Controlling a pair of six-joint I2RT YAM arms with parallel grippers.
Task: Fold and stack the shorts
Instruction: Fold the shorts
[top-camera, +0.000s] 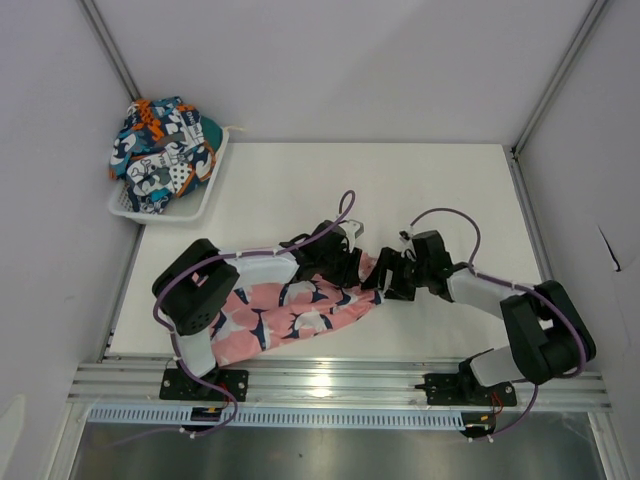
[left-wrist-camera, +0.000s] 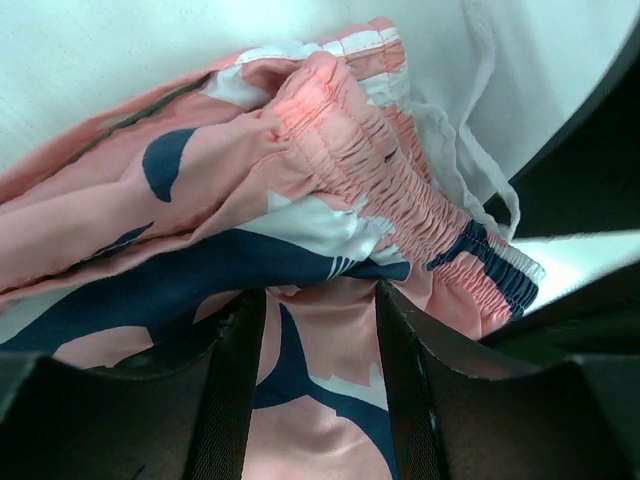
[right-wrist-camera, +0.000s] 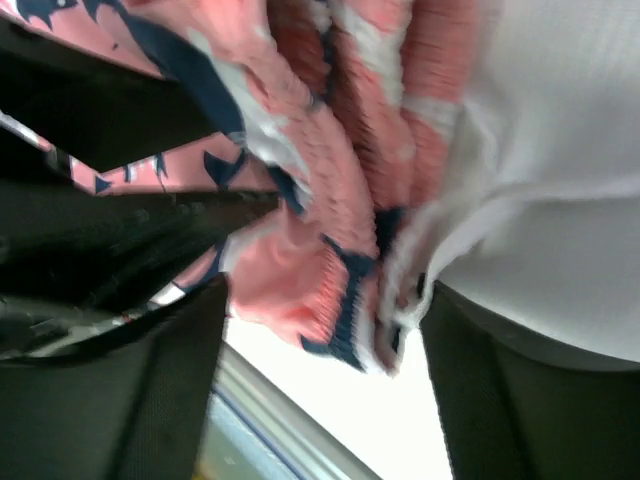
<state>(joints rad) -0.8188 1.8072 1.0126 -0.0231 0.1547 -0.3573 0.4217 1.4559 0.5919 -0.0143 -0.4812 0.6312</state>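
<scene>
The pink shorts (top-camera: 290, 320) with navy-and-white sharks lie crumpled on the table near its front edge. Their gathered waistband (left-wrist-camera: 380, 170) and white drawstring (left-wrist-camera: 480, 150) lie just beyond my left fingertips. My left gripper (top-camera: 345, 262) is down on the right end of the shorts; its jaws (left-wrist-camera: 318, 300) stand apart, with smooth pink cloth showing in the gap. My right gripper (top-camera: 382, 278) faces it from the right, open (right-wrist-camera: 322, 300), with the blurred waistband end (right-wrist-camera: 340, 290) hanging between its spread fingers. The teal, orange and navy shorts (top-camera: 160, 150) are bundled at the back left.
A white basket (top-camera: 200, 205) at the table's back left corner holds the patchwork shorts. Grey walls close in the left, back and right. A metal rail (top-camera: 330, 380) with the arm bases runs along the near edge.
</scene>
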